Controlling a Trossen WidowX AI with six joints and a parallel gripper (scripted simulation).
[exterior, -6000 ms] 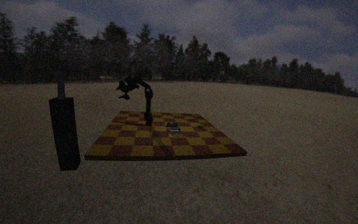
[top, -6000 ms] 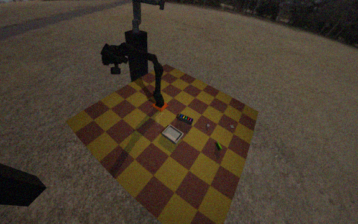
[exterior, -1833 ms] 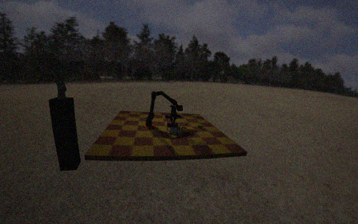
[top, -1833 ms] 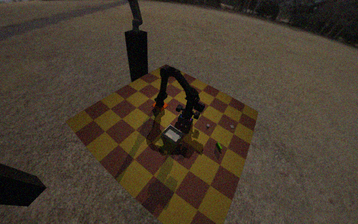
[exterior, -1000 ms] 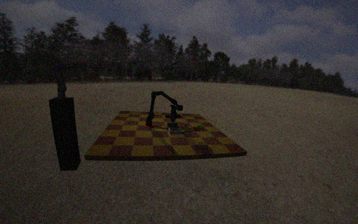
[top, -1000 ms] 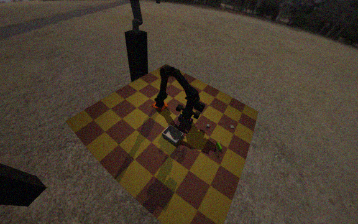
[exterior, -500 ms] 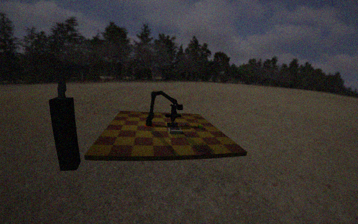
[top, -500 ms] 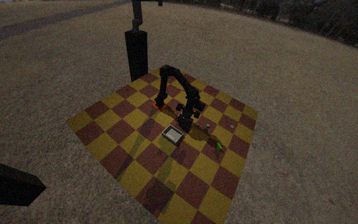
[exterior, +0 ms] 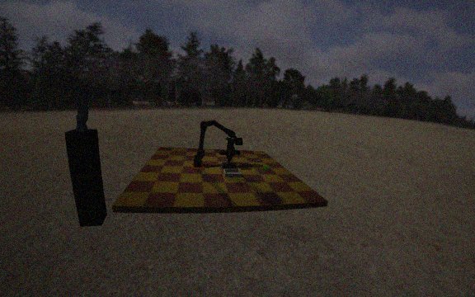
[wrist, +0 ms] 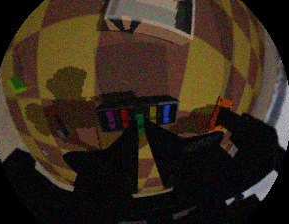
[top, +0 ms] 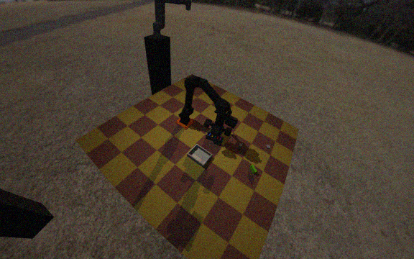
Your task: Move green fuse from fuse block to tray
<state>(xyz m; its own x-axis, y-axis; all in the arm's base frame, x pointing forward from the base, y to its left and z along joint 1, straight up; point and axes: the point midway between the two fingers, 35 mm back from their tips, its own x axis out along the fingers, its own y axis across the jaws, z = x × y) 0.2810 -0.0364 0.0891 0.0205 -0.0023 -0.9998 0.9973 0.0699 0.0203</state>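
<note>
My gripper point(top: 215, 134) point(exterior: 229, 162) point(wrist: 140, 122) points down over the fuse block and is shut on the green fuse point(wrist: 140, 119). The fuse sits between the fingertips and looks raised above its slot; the gap beneath it is hard to judge. The dark fuse block point(top: 217, 142) point(wrist: 120, 105) stands below. In the wrist view it still holds the purple fuse point(wrist: 111, 120), red fuse point(wrist: 125, 118), yellow fuse point(wrist: 153, 115) and blue fuse point(wrist: 166, 114). The pale tray point(top: 200, 155) point(exterior: 232, 172) point(wrist: 150, 34) stands beyond the block, at the top of the wrist view.
A bright green piece point(top: 253, 169) point(exterior: 265, 167) point(wrist: 17, 85) lies to one side of the tray. A small dark-and-grey object point(wrist: 61, 126) and a small pale one point(top: 268, 146) lie on that side too. The orange arm mount point(top: 185, 124) point(wrist: 223, 106) is on the other side.
</note>
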